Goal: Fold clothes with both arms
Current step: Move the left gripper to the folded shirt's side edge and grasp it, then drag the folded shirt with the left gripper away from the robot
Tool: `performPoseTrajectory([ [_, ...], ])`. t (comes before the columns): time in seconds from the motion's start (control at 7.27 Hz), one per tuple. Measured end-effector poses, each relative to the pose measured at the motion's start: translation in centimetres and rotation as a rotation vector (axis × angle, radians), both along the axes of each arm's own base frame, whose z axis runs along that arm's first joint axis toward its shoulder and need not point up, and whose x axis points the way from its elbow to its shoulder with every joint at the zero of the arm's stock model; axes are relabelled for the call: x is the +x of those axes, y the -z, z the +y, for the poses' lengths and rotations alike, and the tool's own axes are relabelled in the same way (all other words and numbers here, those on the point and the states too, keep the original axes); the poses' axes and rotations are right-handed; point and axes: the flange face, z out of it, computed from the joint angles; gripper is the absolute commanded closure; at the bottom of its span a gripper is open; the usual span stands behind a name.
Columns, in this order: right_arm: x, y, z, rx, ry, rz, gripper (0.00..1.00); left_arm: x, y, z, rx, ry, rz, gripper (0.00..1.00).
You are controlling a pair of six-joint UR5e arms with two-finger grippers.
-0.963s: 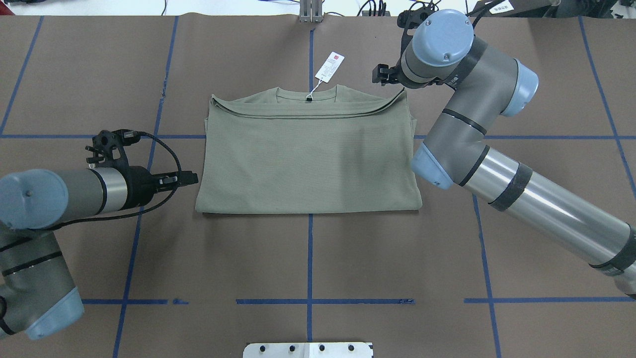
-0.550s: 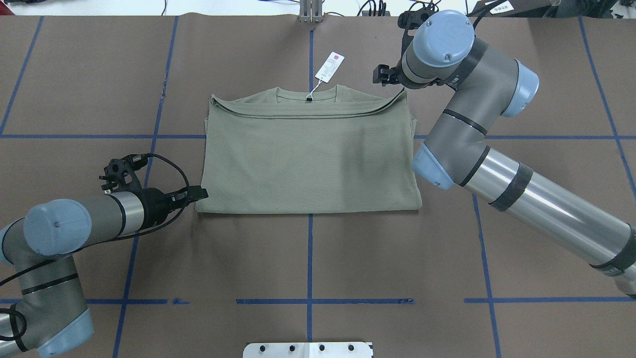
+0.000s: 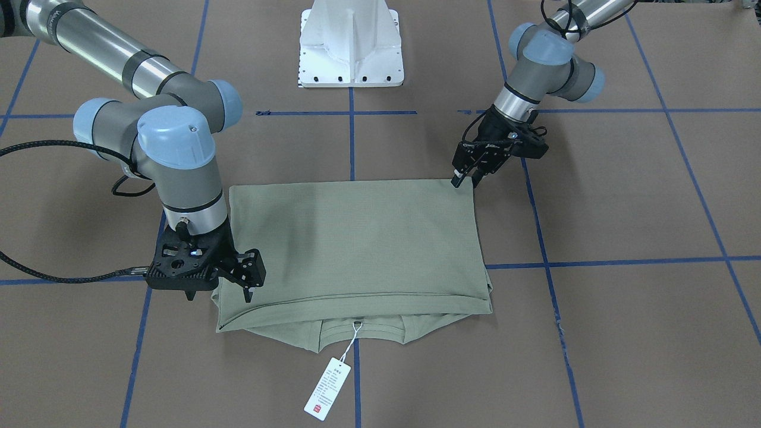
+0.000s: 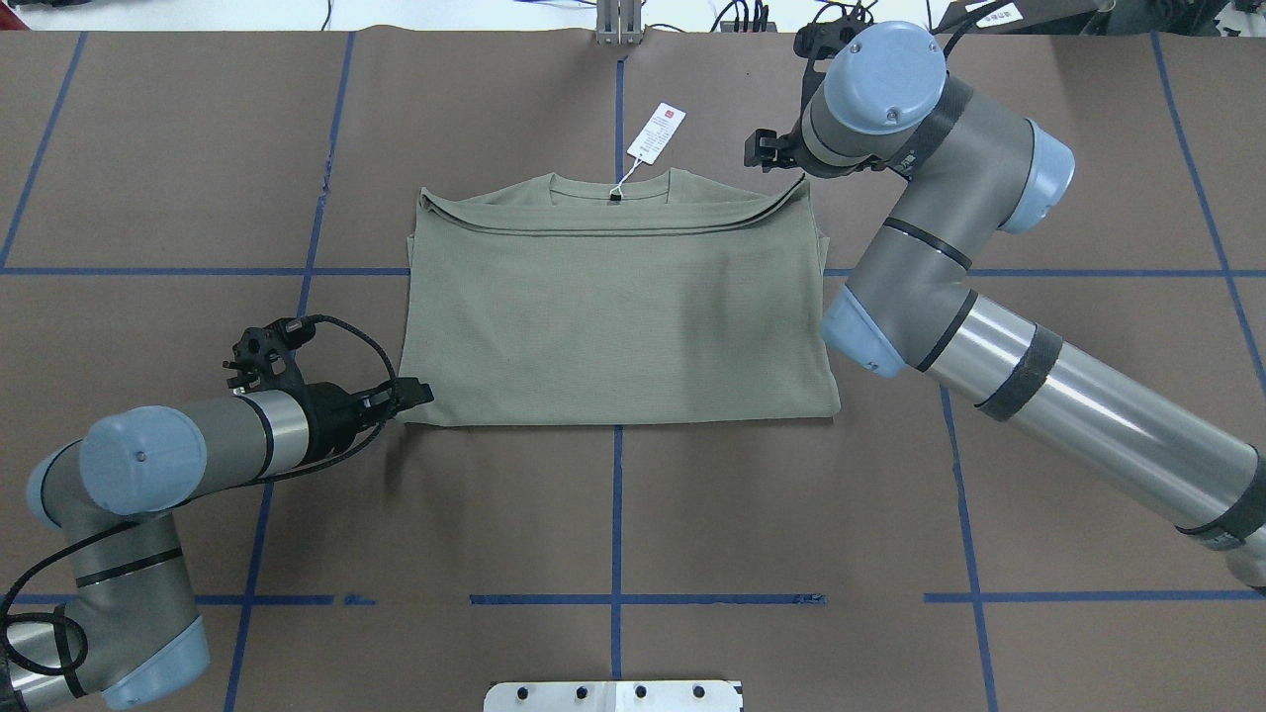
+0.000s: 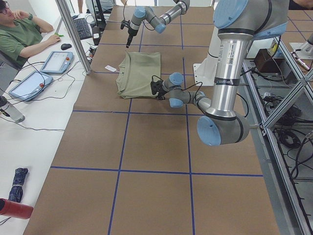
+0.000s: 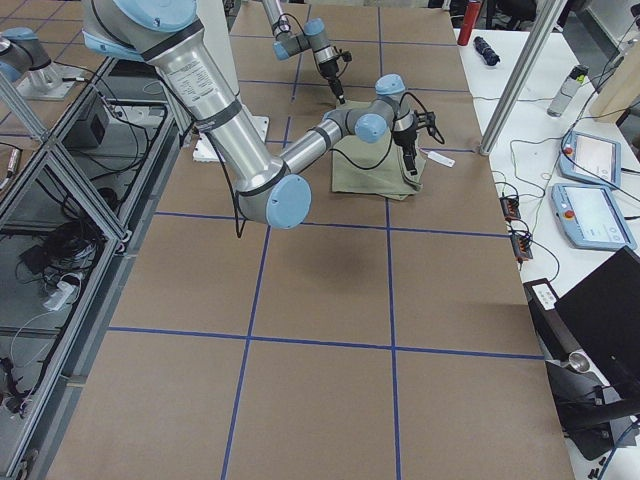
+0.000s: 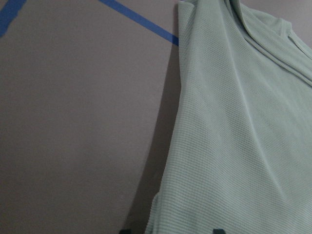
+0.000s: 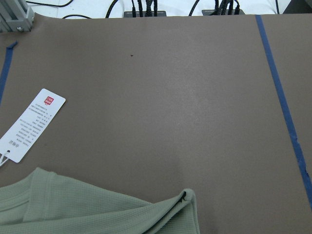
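The clothes are one sage-green shirt [image 4: 613, 316] [image 3: 357, 238], lying folded as a flat rectangle in the middle of the table. Its collar faces away from the robot, and a white hang tag [image 4: 657, 132] [image 3: 327, 389] lies beyond it. My left gripper [image 4: 420, 394] [image 3: 464, 180] sits low at the shirt's near left corner. It is open, and in the left wrist view the hem [image 7: 234, 122] lies between the two fingertips. My right gripper [image 3: 250, 285] stands at the far right corner beside the collar. Its fingers look open, and the overhead view hides them under the wrist.
The white pedestal base [image 3: 351, 47] stands at the robot's edge of the table. Blue tape lines [image 4: 616, 514] cross the brown table cover. An aluminium post [image 4: 618, 20] rises at the far edge. A person [image 5: 22, 29] sits at a side desk with tablets.
My left arm has swung toward the robot and carried its gripper along the shirt's left edge to the near left corner. The right arm and the shirt have not moved.
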Motion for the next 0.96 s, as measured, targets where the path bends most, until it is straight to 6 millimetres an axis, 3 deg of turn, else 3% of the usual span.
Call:
performPoseTrajectory([
  [0.14, 0.0, -0.1, 0.0, -0.001, 0.000, 0.001, 0.00, 0.1, 0.1, 0.0, -0.002, -0.001, 0.003, 0.98],
  [0.96, -0.1, -0.2, 0.1, -0.004, -0.003, 0.000, 0.00, -1.6, -0.8, -0.5, 0.089, -0.019, -0.063, 1.00],
])
